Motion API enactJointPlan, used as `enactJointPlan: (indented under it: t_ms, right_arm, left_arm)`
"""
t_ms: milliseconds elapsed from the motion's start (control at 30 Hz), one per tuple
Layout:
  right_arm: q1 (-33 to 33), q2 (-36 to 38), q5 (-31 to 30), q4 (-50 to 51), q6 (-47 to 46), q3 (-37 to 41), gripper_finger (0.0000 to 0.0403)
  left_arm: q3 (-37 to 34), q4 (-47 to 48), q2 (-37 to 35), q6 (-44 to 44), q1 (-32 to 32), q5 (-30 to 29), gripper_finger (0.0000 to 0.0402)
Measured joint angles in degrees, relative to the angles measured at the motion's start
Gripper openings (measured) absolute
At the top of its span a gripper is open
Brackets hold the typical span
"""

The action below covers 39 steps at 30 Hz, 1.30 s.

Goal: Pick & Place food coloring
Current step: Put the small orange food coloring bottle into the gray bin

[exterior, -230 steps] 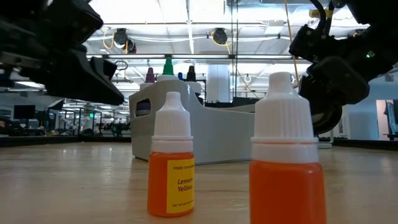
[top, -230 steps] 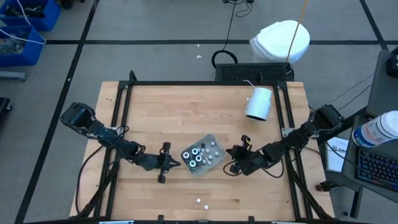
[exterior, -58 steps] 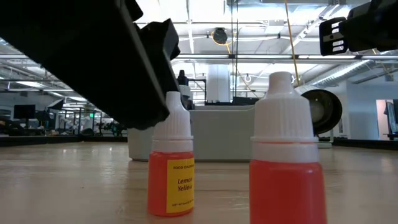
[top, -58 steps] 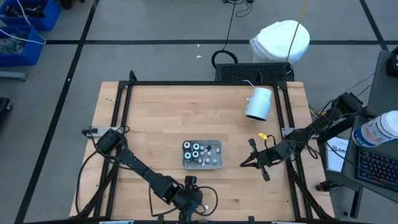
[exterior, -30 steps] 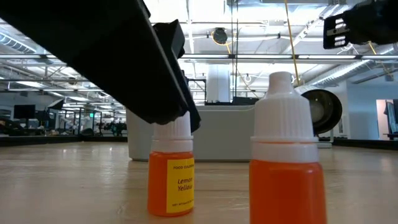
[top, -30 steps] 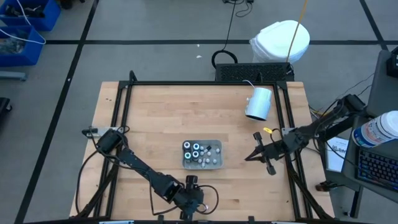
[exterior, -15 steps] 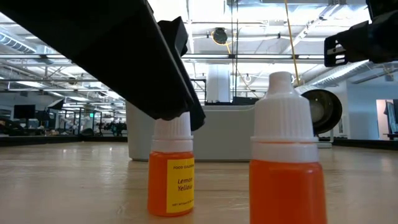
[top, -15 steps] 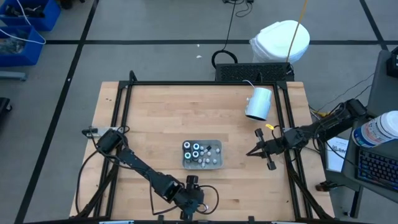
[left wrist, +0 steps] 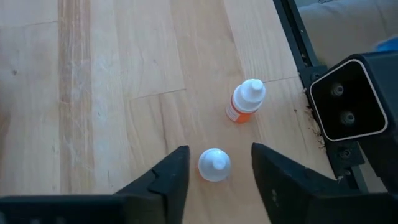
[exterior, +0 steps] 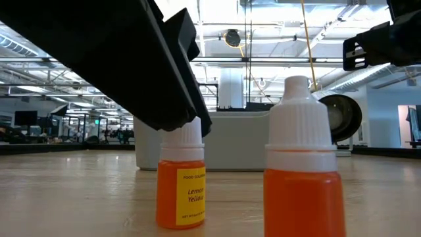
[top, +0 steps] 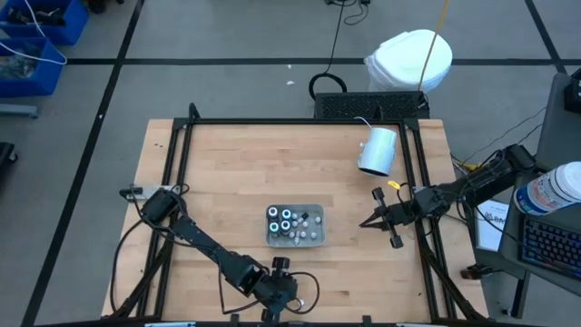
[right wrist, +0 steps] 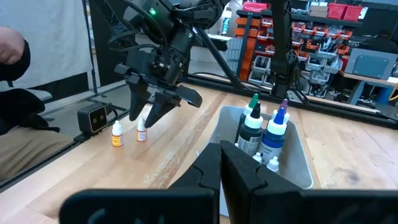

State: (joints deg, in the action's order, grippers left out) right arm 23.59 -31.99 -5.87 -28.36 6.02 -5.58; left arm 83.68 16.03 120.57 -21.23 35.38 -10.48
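Two small orange food coloring bottles with white caps stand upright at the table's near edge. My left gripper (left wrist: 214, 171) hangs over them, pointing down and open. Its fingers stand on either side of the white cap (left wrist: 214, 165) of the lemon yellow bottle (exterior: 181, 187), with a gap on each side. The second orange bottle (left wrist: 245, 102) stands beside it. Several more food coloring bottles stand in a grey tray (top: 316, 238) at mid-table. My right gripper (top: 368, 222) hovers shut to the right of the tray.
A white cylinder (top: 379, 150) lies at the far right of the table. A small black camera box (left wrist: 345, 102) sits at the near edge beside the two bottles. Black frame rails (top: 182, 154) run along the table's sides. A person's hand (right wrist: 11, 46) shows beyond the table.
My right gripper has drawn back a little toward the table's right edge, still shut. My left gripper has moved from beside the tray to over the lemon yellow bottle.
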Motion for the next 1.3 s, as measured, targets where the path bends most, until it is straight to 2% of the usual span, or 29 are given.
enactJointPlan:
  t_ms: [400,633,767,1000,1167,1300]
  right_arm:
    - [0.0,0.0,0.0,0.0,0.0,0.0,0.0]
    - [0.0,0.0,0.0,0.4,-0.2,0.0,0.0]
    - [0.0,0.0,0.0,0.4,-0.4,0.0,0.0]
    - [0.0,-0.3,0.0,1.1,-0.8,0.1,0.0]
    - [0.0,-0.3,0.0,1.4,-0.8,0.1,0.0]
    - [0.0,-0.3,0.0,1.5,-0.8,0.1,0.0]
  left_arm:
    - [0.0,-0.1,0.0,3.6,-0.1,0.0,0.0052]
    - [0.0,0.5,-0.3,6.3,0.0,-0.7,0.0049]
    - [0.0,3.0,-2.4,10.9,0.3,-2.2,0.0062]
    - [0.0,10.1,-12.1,15.4,0.8,-3.2,0.0049]
    - [0.0,15.6,-20.3,18.9,2.4,-6.2,0.0054]
    - [0.0,16.3,-26.0,22.1,2.3,-7.2,0.0054]
